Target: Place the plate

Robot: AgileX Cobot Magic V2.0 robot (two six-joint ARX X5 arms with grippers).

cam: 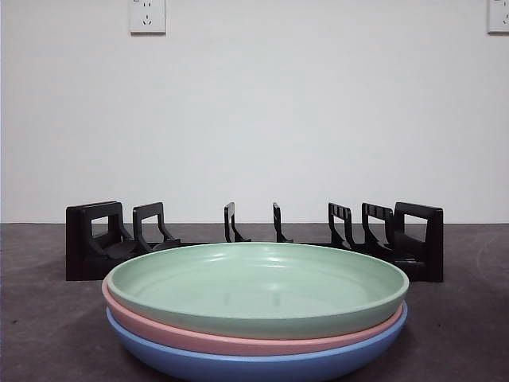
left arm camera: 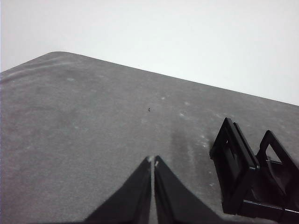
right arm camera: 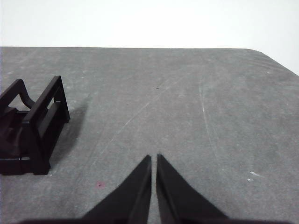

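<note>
A stack of three plates stands near the front of the table in the front view: a green plate [cam: 256,288] on top, a pink plate [cam: 238,341] under it and a blue plate [cam: 262,362] at the bottom. Behind them is a black slotted plate rack [cam: 254,239], with no plate in it. One end of the rack shows in the left wrist view [left arm camera: 252,179] and the other end in the right wrist view [right arm camera: 30,130]. My left gripper [left arm camera: 153,161] is shut and empty over bare table. My right gripper [right arm camera: 153,157] is shut and empty. Neither arm shows in the front view.
The dark grey table [cam: 48,318] ends at a white wall with two sockets, one at the upper left [cam: 147,16]. The table's far corners show in both wrist views.
</note>
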